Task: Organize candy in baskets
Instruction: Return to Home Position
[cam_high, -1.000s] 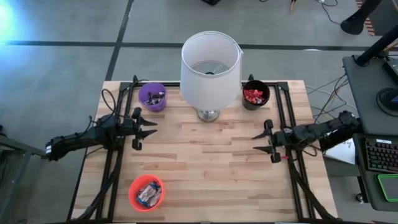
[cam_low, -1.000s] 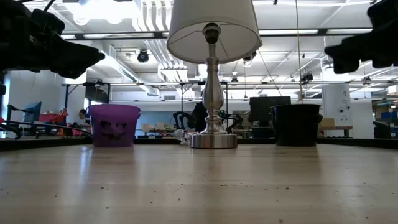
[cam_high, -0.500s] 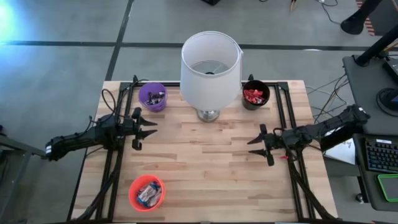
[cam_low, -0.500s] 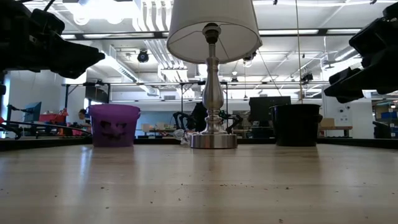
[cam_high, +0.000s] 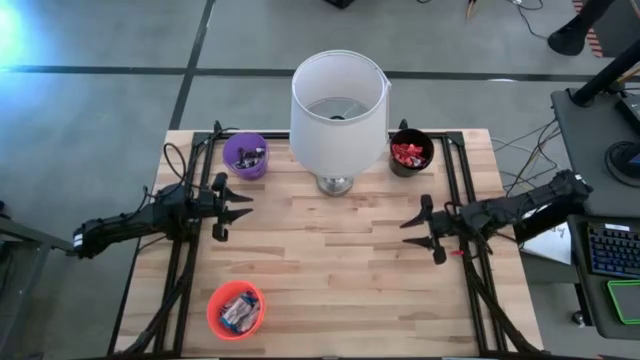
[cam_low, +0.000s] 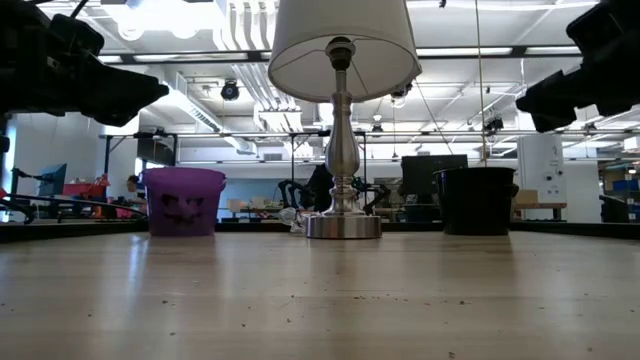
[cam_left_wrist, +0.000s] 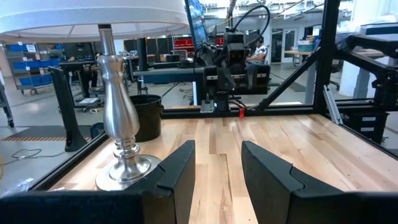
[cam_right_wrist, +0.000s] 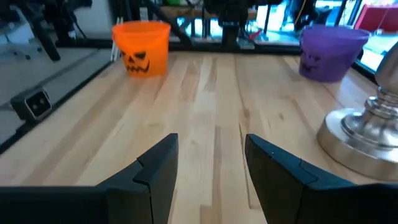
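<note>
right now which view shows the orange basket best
The high view: the orange basket shows whole from above, candy inside. The right wrist view shows only its side and face; low and left wrist views miss it.

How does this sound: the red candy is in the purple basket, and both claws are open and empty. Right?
Not quite. The high view shows the red candy in the black basket; the purple basket holds dark wrappers. The rest stands: the left claw and the right claw are open and empty.
</note>
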